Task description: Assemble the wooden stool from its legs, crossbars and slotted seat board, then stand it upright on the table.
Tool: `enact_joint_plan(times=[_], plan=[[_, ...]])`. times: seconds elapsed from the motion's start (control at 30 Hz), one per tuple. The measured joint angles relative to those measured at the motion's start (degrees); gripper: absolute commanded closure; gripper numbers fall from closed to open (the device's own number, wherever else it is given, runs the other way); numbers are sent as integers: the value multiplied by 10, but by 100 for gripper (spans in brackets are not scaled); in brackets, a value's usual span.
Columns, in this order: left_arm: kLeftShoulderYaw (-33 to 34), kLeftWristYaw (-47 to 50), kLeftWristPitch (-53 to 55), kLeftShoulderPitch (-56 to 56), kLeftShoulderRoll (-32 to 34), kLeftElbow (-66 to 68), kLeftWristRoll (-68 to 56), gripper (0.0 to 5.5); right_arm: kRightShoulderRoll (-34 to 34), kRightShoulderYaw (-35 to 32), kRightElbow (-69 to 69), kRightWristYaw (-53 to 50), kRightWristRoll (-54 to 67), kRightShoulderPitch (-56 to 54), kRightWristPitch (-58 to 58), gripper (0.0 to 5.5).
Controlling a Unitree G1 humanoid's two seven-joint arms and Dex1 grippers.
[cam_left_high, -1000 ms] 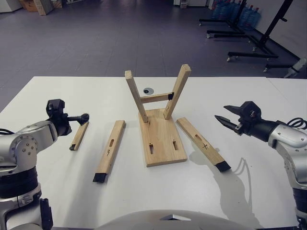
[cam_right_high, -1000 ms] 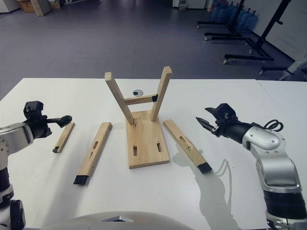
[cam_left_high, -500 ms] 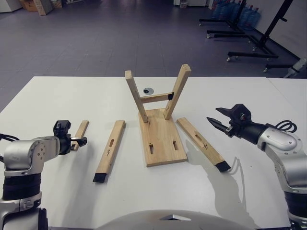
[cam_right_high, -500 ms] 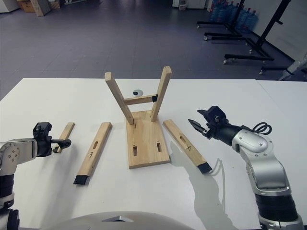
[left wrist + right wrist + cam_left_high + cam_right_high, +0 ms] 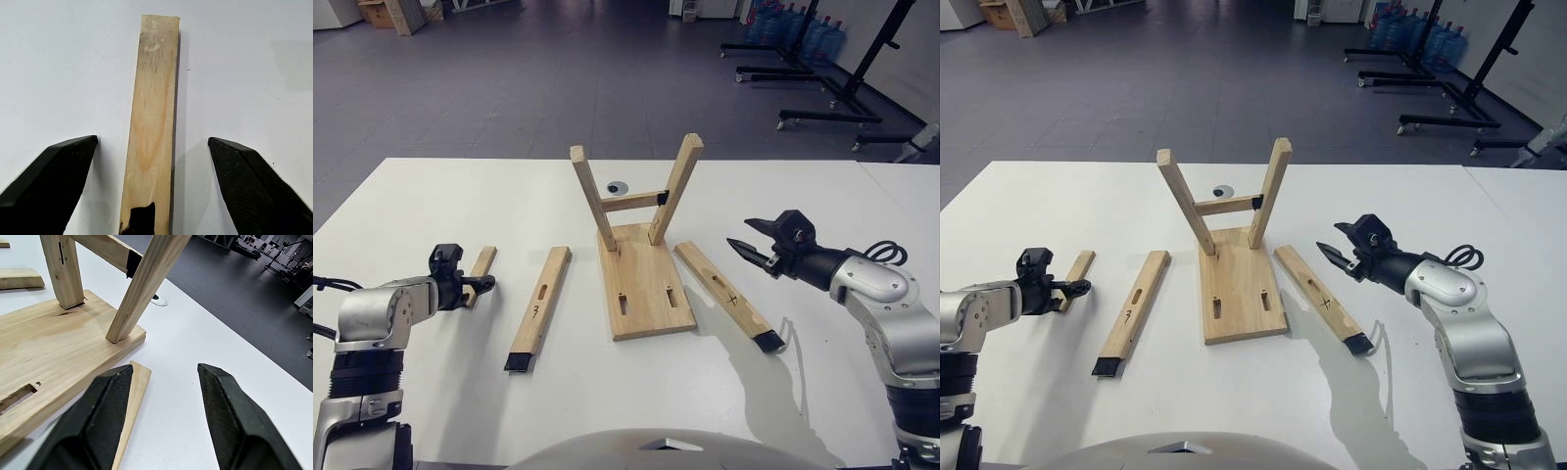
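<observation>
Stool (image 5: pixel 636 240) half-built: 2 legs (image 5: pixel 592 198) + crossbar (image 5: pixel 631 201) upright in seat board (image 5: pixel 646 294).

Seat board (image 5: pixel 644 289) flat, braced leg pair (image 5: pixel 677 186) upright in it; loose legs (image 5: pixel 538 306) and crossbar (image 5: pixel 481 262) alongside.

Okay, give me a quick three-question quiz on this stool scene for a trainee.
1. True or false: the left gripper is shut.
2. How many legs stand in the seat board?
3. The right gripper hovers nearest: A) the loose leg right of the board; B) the loose leg left of it; C) the table's near edge.
Key: 1 false, open astride the short crossbar; 2 two; 3 A.
</observation>
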Motion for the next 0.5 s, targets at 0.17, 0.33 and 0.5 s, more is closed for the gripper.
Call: enact_joint_plan(times=[0.17, 0.33, 0.5], plan=[[-25, -10, -9, 6, 7, -3, 18, 254, 2, 0, 7, -1, 0, 0, 0, 305], [-30, -11, -25, 5, 3, 7, 24, 315, 3, 0, 10, -2, 0, 0, 1, 305], [-5, -4, -31, 1, -14, 26, 28, 394, 5, 3, 12, -2, 1, -2, 1, 305]])
